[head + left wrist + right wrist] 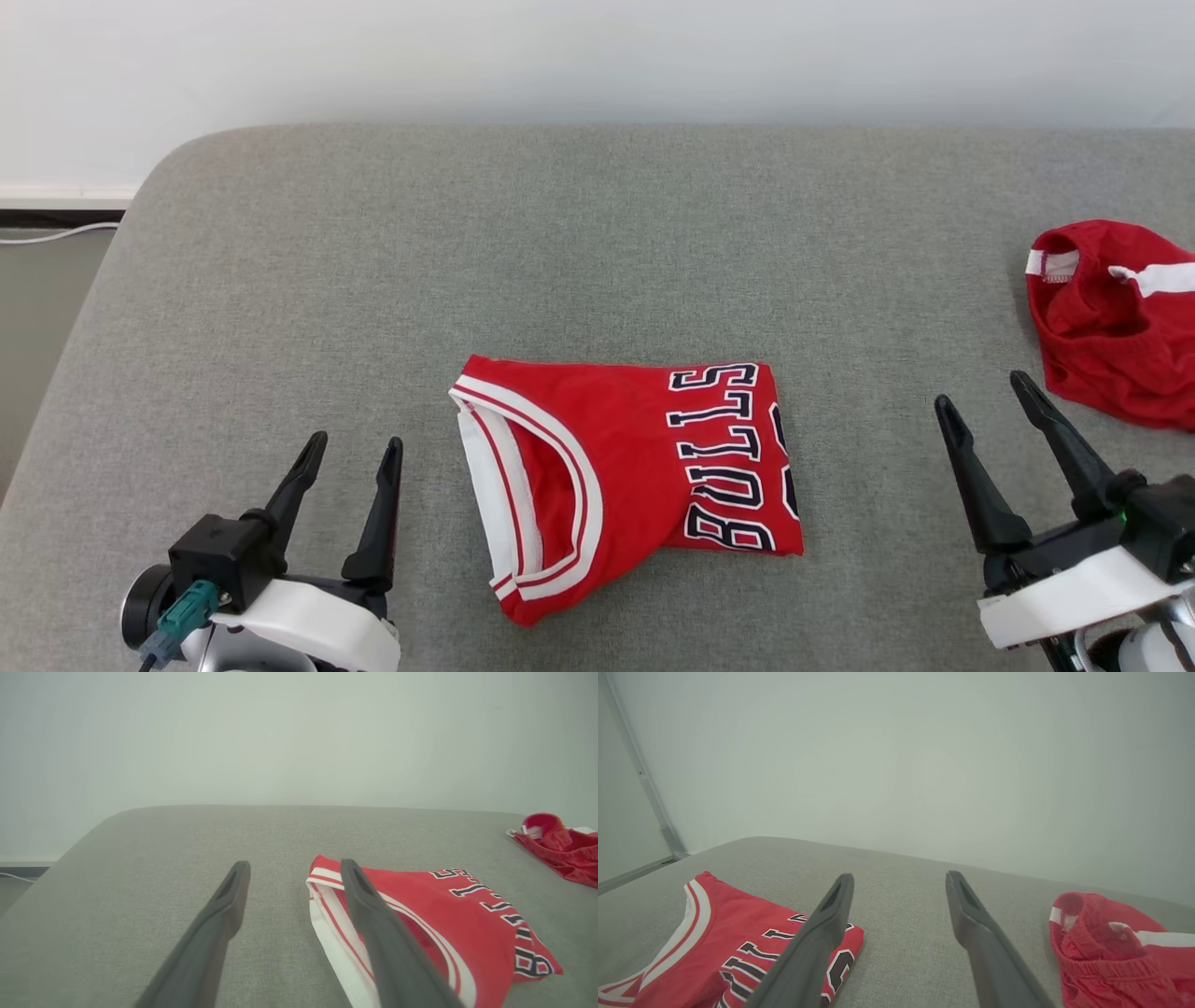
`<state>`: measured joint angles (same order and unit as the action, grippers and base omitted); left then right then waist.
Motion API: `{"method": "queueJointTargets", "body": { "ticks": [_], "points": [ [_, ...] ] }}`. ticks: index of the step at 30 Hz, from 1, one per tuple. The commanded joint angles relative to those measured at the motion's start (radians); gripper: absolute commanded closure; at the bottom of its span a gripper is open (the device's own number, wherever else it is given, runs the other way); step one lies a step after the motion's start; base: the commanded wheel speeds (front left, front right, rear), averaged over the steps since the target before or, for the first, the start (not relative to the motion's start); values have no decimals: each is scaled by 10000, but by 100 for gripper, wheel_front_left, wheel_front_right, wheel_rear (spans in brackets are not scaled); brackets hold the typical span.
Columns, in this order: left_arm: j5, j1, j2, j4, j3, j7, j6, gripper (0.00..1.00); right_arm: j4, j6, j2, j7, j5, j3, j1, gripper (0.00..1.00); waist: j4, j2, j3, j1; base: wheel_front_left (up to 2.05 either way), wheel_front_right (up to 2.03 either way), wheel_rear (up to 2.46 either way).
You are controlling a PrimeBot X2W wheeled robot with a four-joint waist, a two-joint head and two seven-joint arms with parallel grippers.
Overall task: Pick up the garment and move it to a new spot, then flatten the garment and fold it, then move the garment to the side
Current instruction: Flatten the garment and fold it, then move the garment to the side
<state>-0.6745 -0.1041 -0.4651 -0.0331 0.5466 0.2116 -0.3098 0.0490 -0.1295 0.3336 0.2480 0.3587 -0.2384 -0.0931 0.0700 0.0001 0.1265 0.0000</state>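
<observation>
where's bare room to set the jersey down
Widest: far half of the cushion, behind the jersey. Also left of it, and the strip between jersey and shorts. Crowded at the right edge, by the shorts.

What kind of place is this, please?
Probably an indoor room, perhaps a bedroom or a test room. A grey fabric-covered padded surface stands against a plain white wall, with a folded red Bulls jersey and crumpled red shorts lying on it.

Crumpled red shorts point(1111, 317) with white trim lie on the grey fabric surface point(597, 233), just ahead and right of the right claw point(979, 389), untouched; a white wall point(597, 56) stands beyond.
</observation>
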Motion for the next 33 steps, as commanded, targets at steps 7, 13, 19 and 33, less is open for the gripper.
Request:
{"method": "queueJointTargets", "body": {
  "ticks": [7, 13, 19, 33],
  "points": [
    [-31, 206, -382, -378, -605, 8, -394, 0, -406, -12, -233, 134, -641, 658, 964, 0, -19, -1, -336, 0, 0, 0, 0],
    [-149, 565, -430, -512, -668, 16, -541, 0, -667, -12, -512, 136, -904, 1082, 1773, 0, 52, -1, -502, 0, 0, 0, 0],
    [-202, 746, -476, -594, -705, 22, -636, 0, -833, -12, -772, 136, -1006, 1301, 2219, 0, 53, -1, -595, 0, 0, 0, 0],
    [-238, 821, -498, -749, -657, -40, -744, 0, -589, -12, -831, 137, -798, 1250, 2335, 0, 133, -1, -753, 0, 0, 0, 0]
  ]
}}
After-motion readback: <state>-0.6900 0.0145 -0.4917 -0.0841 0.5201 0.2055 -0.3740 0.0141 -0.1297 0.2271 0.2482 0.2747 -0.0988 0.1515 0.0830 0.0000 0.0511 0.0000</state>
